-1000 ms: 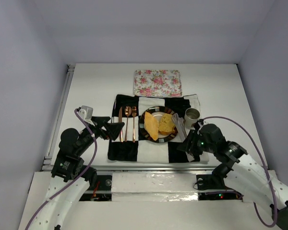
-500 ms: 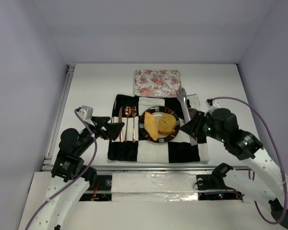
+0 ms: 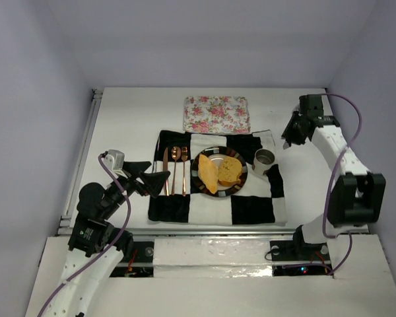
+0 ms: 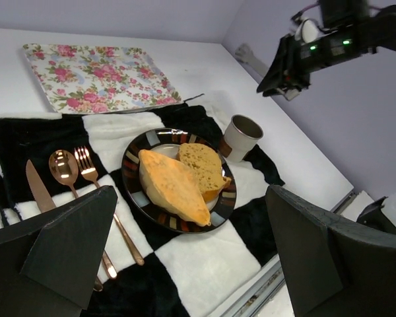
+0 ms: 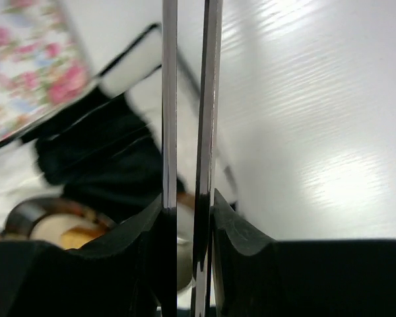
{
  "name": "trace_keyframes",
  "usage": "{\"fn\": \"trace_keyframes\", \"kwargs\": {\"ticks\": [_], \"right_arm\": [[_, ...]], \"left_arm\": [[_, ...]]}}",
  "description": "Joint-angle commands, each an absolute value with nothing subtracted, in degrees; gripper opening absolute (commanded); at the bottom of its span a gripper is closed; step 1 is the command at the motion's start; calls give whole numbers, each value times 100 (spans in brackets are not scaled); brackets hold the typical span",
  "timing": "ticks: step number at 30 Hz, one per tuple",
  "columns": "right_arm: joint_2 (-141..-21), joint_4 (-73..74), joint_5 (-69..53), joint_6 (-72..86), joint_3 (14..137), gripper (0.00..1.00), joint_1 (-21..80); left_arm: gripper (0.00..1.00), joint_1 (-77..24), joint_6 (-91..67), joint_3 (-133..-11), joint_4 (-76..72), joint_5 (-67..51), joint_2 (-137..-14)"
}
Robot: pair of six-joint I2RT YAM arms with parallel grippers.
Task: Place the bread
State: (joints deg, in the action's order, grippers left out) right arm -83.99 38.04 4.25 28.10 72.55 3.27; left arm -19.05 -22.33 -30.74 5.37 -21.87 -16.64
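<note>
Two pieces of bread lie side by side on a round dark-rimmed plate: an elongated yellow piece and a squarer brown piece. My left gripper is open, high over the mat's near left part, short of the plate, with nothing between its fingers. My right gripper hangs to the far right, beyond the cup, shut on thin metal tongs that stick out ahead of it. It is well apart from the plate.
A black-and-white checkered mat lies under the plate. A copper knife, spoon and fork lie left of the plate. A small cup stands right of it. A floral tray lies behind the mat.
My right arm has swung up from the mat's near right edge to the far right, carrying the tongs. The left arm has stayed in place. The bread has not moved.
</note>
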Motion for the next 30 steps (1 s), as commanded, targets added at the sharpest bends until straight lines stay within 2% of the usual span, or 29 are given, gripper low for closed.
{"fn": "trace_keyframes", "kwargs": {"ticks": [1, 5, 11, 16, 19, 20, 23, 26, 30], "right_arm": [[-9015, 3735, 108, 2488, 7881, 32, -131], [-9808, 3999, 720, 1813, 8191, 32, -333], [-10361, 3630, 1045, 1205, 7787, 32, -413], [-10792, 3542, 1300, 1116, 7805, 37, -413], [-10960, 3533, 1415, 1160, 7875, 46, -413], [-10969, 3507, 1432, 1178, 7875, 56, -413], [-10969, 3472, 1538, 1265, 7963, 74, -413], [-10724, 3507, 1538, 1519, 8164, 85, -413], [-9872, 3341, 1170, 2082, 8271, 94, -413]], "left_arm": [[97, -1925, -2189, -3050, 193, -2329, -1556], [97, -1925, -2180, -3050, 185, -2391, -1538], [97, -1925, -2171, -3050, 185, -2382, -1450], [97, -1925, -2171, -3050, 185, -2373, -1468], [97, -1925, -2180, -3050, 193, -2373, -1485], [97, -1925, -2180, -3050, 193, -2364, -1503], [97, -1925, -2180, -3041, 193, -2338, -1520], [97, -1925, -2171, -3050, 211, -2294, -1538], [97, -1925, -2197, -3067, 255, -2198, -1573]]}}
